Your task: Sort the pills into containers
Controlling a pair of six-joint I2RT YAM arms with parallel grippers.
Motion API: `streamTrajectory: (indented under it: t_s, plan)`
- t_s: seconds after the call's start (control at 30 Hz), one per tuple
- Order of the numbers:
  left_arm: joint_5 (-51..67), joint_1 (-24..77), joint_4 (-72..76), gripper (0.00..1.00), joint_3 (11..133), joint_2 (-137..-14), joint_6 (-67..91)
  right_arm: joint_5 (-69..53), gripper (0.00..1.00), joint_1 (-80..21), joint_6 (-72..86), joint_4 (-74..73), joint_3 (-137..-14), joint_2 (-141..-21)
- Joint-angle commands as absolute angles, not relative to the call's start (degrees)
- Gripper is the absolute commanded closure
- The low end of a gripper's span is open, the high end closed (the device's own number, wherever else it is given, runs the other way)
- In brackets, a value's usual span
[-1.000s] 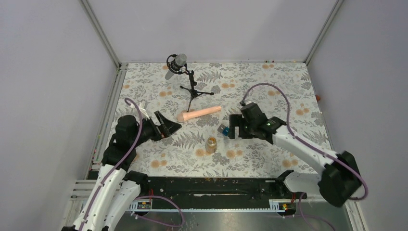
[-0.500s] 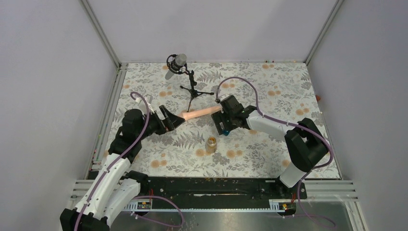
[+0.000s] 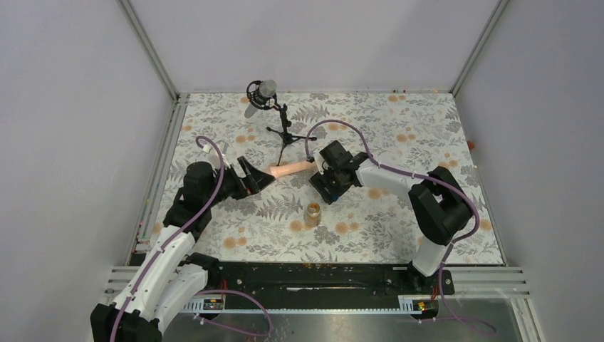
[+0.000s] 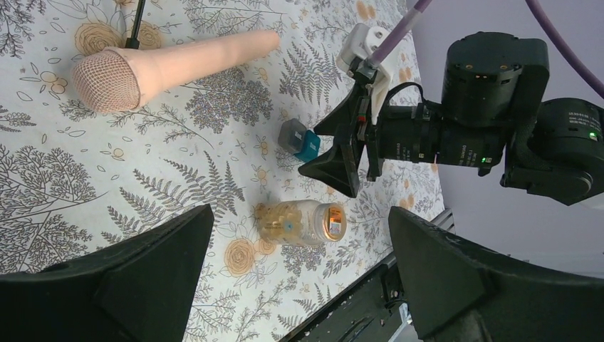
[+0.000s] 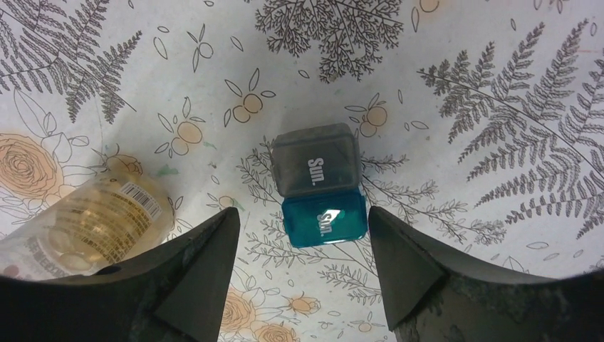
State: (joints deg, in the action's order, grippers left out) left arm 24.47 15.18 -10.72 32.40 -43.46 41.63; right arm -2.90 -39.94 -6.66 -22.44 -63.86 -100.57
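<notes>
The top view gives the layout. The amber bottle (image 3: 312,212) stands on the floral mat (image 3: 399,142) near the middle. The right gripper (image 3: 323,187) hangs just beyond it and covers the teal-and-grey box from above. The left gripper (image 3: 255,178) sits by the near end of the peach cylinder (image 3: 290,169), in front of the microphone stand (image 3: 274,114).

The wrist cameras show what that view hides. In the right wrist view, the box (image 5: 319,187) lies flat on the mat between that gripper's widely spread fingers (image 5: 192,285). It is a grey part joined to a teal part, each printed "Sun." in white. Its inside is not visible.

The left wrist view shows the left arm's own fingers (image 4: 107,285) also spread wide and holding nothing. Beyond them is the bottle (image 4: 303,222), with pale yellowish pills crowded behind its translucent wall. The box (image 4: 299,140) is just past the bottle, at the right gripper's fingertips.
</notes>
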Motion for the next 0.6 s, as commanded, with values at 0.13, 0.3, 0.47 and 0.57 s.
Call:
streamTrajectory:
  t_s: [0.13,0.3,0.47,0.57]
  plan:
    - [26.0,15.38,-9.37,0.05,34.26,-42.96,39.38,-0.4,0.33,-41.73,-6.03,-22.82,-66.19,-103.56]
    - [26.07,15.38,-9.2,0.05,34.47,-43.66,39.2,3.95,0.4,-42.2,-2.59,-21.53,-63.96,-102.67]
    - [25.89,15.35,-8.84,0.05,33.68,-44.02,39.2,6.21,0.48,-42.71,0.48,-18.15,-60.22,-101.07]
    - [25.9,15.38,-8.67,0.05,33.38,-44.33,39.71,6.18,0.57,-42.77,2.29,-16.3,-59.15,-100.63]
